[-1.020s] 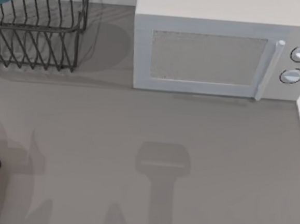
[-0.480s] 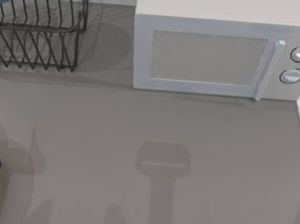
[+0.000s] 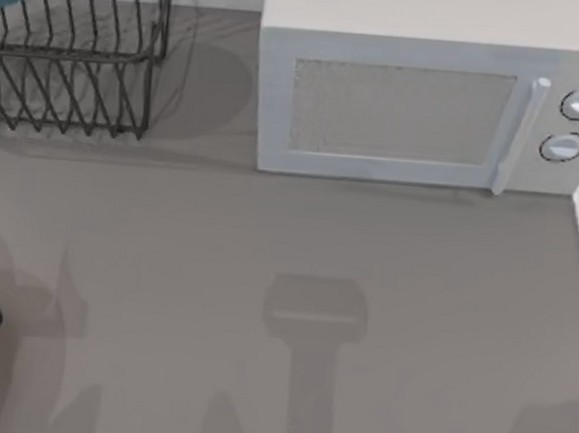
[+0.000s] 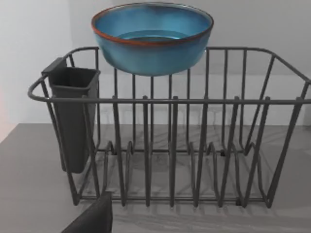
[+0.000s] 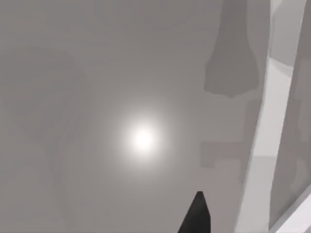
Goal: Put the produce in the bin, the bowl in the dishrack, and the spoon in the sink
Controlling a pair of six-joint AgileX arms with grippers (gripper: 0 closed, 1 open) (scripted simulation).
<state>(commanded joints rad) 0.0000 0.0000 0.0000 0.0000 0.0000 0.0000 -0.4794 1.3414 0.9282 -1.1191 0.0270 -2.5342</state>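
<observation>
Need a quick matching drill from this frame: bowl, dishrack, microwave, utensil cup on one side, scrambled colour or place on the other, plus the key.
Things:
1. bowl
2. dishrack
3. microwave
4. utensil cup

Descriptions:
A. white box with two round knobs, at the back of the table
B. dark solid holder hung on one end of the rack
C. teal-blue with a reddish-brown rim, at the rack's top
D. black thin wire, at the table's back left

Pairs: 1-C, 2-D, 3-A, 4-B
</observation>
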